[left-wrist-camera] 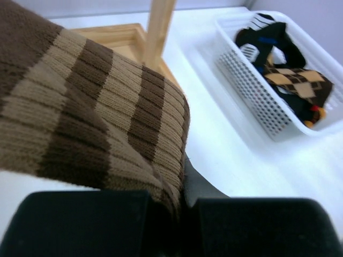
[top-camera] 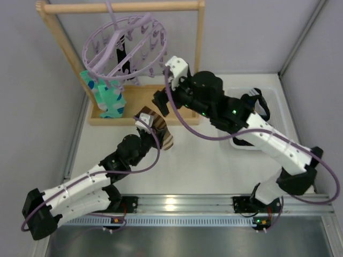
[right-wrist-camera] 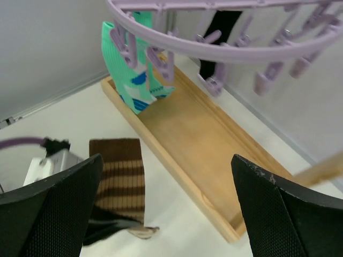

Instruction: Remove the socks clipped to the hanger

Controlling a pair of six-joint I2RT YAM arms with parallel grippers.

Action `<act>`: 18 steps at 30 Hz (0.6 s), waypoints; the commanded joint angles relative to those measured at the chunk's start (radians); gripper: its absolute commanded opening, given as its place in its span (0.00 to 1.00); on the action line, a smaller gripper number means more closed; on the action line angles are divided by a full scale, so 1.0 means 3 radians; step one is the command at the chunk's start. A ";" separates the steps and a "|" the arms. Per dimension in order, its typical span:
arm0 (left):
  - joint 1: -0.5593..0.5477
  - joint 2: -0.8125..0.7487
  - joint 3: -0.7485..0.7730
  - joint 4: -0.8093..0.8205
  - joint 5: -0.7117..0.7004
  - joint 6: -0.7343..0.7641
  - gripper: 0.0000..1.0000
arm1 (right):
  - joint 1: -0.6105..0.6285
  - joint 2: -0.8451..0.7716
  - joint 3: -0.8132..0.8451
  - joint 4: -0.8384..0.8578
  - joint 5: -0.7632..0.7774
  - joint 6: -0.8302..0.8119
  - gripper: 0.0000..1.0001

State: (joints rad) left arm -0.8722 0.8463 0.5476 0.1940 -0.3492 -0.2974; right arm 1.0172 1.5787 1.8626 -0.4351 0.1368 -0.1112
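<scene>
The left end effector (left-wrist-camera: 179,214) is closed on a brown-and-tan striped sock (left-wrist-camera: 91,107), which is pinched between its black pads and drapes over them. It holds the sock well above the white tabletop (top-camera: 203,160), in front of the wooden rack (top-camera: 123,7) and apart from the clips.

The right end effector (right-wrist-camera: 167,166) is spread wide and holds nothing. It sits just below the rim of the lilac hanger (right-wrist-camera: 225,48), which hangs by its hook from the rack's top bar.

A teal sock (right-wrist-camera: 131,69) with white and blue marks is clipped at the ring's left side, and a dark sock (right-wrist-camera: 220,24) hangs farther back.

To the right, a white basket (left-wrist-camera: 257,91) holds an argyle sock (left-wrist-camera: 297,80) and a black sock with blue and white marks (left-wrist-camera: 268,40).
</scene>
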 commanded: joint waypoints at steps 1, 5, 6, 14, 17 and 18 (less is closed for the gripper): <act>-0.0012 0.0052 0.0137 0.0079 0.0596 -0.0185 0.00 | 0.0061 -0.0674 -0.0439 0.0003 0.0320 0.0130 0.99; -0.0012 0.0292 0.0372 0.0079 0.0816 -0.0277 0.00 | 0.0056 -0.1512 -0.1282 -0.0012 0.0877 0.0288 0.99; -0.0012 0.0354 0.0424 0.0079 0.0847 -0.0287 0.00 | 0.0056 -0.1641 -0.1416 -0.0032 0.0980 0.0324 0.99; -0.0068 0.1110 0.1185 0.0079 0.1255 -0.0394 0.00 | 0.0020 -0.2766 -0.2281 -0.0538 0.1957 0.0855 0.99; -0.0094 0.1468 0.1671 0.0079 0.1537 -0.0476 0.00 | 0.0020 -0.3093 -0.2409 -0.0707 0.2360 0.1029 0.99; -0.0099 0.1677 0.1915 0.0079 0.1588 -0.0476 0.00 | 0.0025 -0.3175 -0.2445 -0.0718 0.2599 0.1071 0.99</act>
State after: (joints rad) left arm -0.8921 1.2610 0.9710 0.1692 0.0162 -0.4114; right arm 1.0203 0.6960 1.1477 -0.5831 0.7071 0.1265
